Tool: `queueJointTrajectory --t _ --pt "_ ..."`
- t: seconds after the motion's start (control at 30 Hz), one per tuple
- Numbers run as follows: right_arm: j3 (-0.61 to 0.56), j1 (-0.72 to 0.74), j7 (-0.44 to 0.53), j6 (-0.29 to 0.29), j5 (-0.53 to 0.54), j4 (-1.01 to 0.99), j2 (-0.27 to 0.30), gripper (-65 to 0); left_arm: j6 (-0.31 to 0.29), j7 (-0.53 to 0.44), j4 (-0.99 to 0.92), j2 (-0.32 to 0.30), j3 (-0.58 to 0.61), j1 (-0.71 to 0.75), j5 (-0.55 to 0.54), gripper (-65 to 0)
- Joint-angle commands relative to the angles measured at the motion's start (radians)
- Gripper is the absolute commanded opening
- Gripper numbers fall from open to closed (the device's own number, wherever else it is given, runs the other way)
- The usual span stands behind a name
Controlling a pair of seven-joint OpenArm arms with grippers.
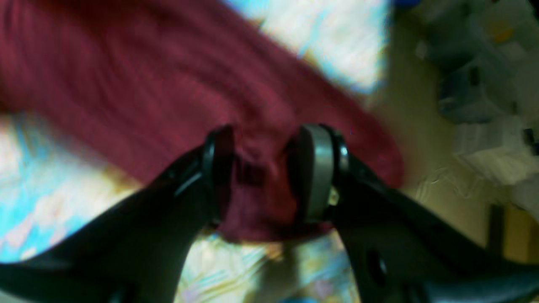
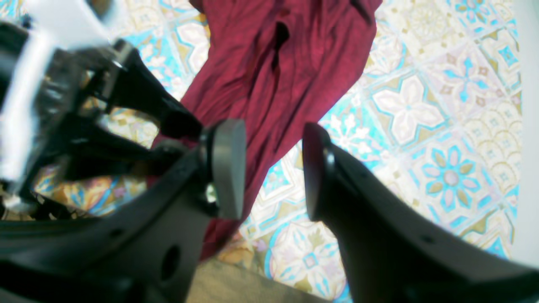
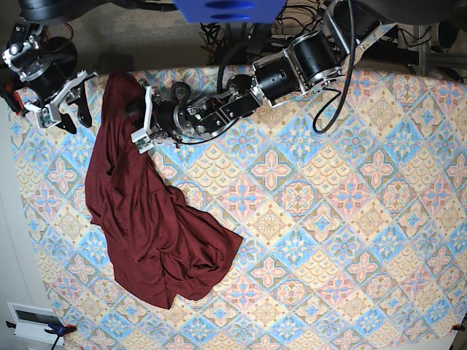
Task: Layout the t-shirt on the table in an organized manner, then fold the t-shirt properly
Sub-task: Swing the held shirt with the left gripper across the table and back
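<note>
- We see one t-shirt [image 3: 149, 226], bunched at the table's [image 3: 350, 219] near-left part, long axis running from the far-left corner toward us.
- Our left gripper [image 1: 263, 176] pinches its top edge.
- Our right gripper [image 2: 273, 168] hangs just beside that end, jaws apart, empty.
- Two arms, one garment.

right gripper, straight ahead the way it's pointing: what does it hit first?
The right gripper stands open over the t-shirt's edge; straight on it probably meets that maroon fabric or the table cloth beside it. Depth is unclear.
</note>
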Motion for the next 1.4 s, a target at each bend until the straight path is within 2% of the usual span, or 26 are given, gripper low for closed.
queueJointTrajectory --t 0.0,0.07,0.17,0.3,0.43,0.5,0.63,0.87,1.0,1.27,1.37 --pt "0.013 -0.004 0.027 0.002 0.023 0.018 0.014 -44.8 0.007 0.02 0.004 0.018 0.003 -0.026 0.007 -42.4" --pt "0.013 -0.007 0.027 0.002 0.023 0.019 0.014 -45.2 0.01 -0.005 0.001 0.018 0.004 -0.045 0.009 -49.2" --pt "0.013 -0.007 0.027 0.002 0.024 0.019 0.014 -45.2 0.013 -0.058 -0.025 0.018 -0.002 -0.058 0.009 -63.6" --pt "0.011 -0.004 0.027 0.002 0.024 0.019 0.014 -45.3 0.013 -0.077 -0.032 0.018 -0.103 -0.084 0.005 -64.8" --pt "0.01 -0.006 0.027 0.002 0.024 0.021 0.014 -45.3 0.013 -0.074 0.096 0.013 -0.237 -0.08 0.009 -65.0" --pt "0.008 -0.006 0.027 0.002 0.024 0.021 0.014 -45.3 0.013 -0.035 0.148 -0.033 -0.264 -0.08 0.001 -65.0" --pt "0.007 -0.004 0.027 0.002 0.024 0.021 0.014 -45.3 0.013 0.044 0.263 -0.143 -0.341 -0.066 -0.001 -65.0" --pt "-0.029 -0.003 0.027 0.002 0.024 0.019 0.014 -45.3 0.013 0.06 0.447 -0.4 -0.513 0.017 -0.008 -65.0" --pt "-0.064 -0.003 0.027 0.002 0.023 0.015 0.014 -45.3 0.013 0.058 0.544 -0.562 -0.636 0.058 -0.091 -65.0" --pt "-0.15 0.033 0.027 0.002 0.023 0.013 0.014 -45.3 0.01 0.057 0.742 -0.906 -1.08 0.225 -0.309 -65.0" --pt "-0.182 0.079 0.027 0.002 0.023 0.013 0.012 -45.3 0.007 0.057 0.857 -1.015 -1.26 0.36 -0.421 -65.0"
